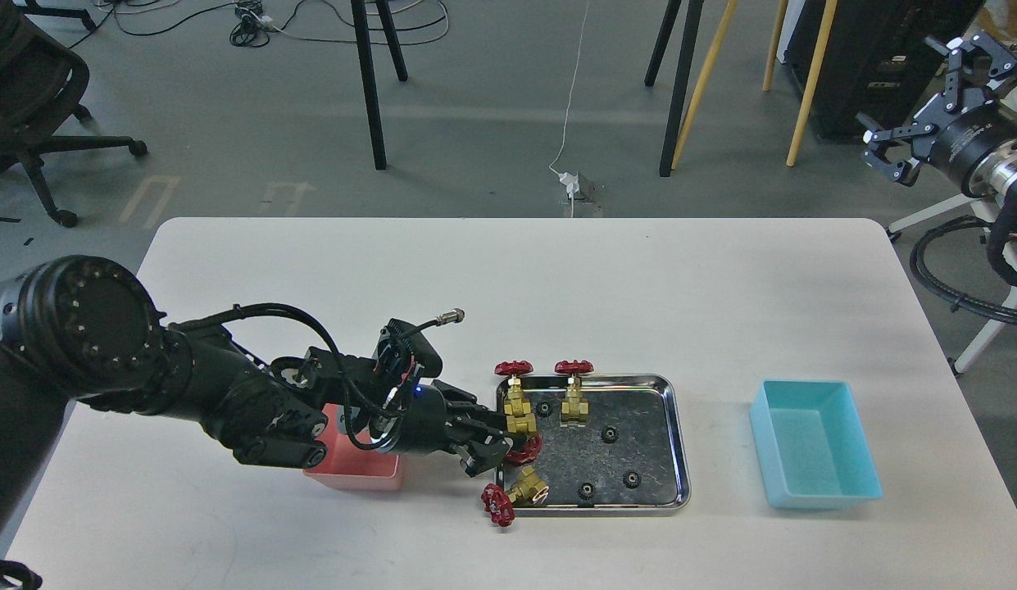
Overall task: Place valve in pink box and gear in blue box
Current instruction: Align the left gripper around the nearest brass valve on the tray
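The left gripper (496,438), at frame centre-left, has its fingers closed around a brass valve with a red handwheel (522,449) at the shiny steel tray's (676,434) left edge. Just left sits the salmon-pink plastic bin (352,474); the right gripper (926,106) hangs spread wide, upper right.

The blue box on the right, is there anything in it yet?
Empty. The blue box shows only its bare floor; the small black gears all still lie in the steel tray.
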Motion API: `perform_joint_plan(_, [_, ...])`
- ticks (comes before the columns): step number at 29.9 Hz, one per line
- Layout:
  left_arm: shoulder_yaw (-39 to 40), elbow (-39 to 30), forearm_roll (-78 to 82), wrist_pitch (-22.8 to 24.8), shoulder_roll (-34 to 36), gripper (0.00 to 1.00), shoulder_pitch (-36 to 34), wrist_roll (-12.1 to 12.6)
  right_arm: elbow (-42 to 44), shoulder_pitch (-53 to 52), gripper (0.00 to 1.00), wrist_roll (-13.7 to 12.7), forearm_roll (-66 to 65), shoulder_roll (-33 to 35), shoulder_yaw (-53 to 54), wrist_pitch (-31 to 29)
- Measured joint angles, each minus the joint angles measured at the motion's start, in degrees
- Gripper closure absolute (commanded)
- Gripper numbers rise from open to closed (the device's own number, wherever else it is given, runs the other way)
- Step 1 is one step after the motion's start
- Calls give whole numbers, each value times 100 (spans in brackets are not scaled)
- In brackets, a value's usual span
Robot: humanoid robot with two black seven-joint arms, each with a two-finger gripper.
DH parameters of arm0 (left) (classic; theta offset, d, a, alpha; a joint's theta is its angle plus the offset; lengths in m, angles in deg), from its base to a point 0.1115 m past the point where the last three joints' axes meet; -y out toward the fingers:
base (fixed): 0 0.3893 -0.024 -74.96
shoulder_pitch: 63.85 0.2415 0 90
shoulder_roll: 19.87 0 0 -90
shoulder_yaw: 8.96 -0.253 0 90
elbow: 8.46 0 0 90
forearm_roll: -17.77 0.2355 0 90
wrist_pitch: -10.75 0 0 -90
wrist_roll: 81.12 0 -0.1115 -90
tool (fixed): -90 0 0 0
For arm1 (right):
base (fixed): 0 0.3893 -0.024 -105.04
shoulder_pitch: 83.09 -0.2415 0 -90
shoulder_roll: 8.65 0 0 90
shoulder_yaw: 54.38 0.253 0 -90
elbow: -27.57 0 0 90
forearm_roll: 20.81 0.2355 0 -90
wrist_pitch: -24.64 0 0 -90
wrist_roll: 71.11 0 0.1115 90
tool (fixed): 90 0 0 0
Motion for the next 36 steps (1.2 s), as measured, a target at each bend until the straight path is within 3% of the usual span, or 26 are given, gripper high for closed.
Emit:
perform_joint_plan(12, [0,-6,0,-1,20,75,-10,0,0,42,1,0,-8,0,0,0])
perform_joint_plan(36, [16,-47,15,-12,155,79,-25,0,62,68,1,4,-8,0,0,0])
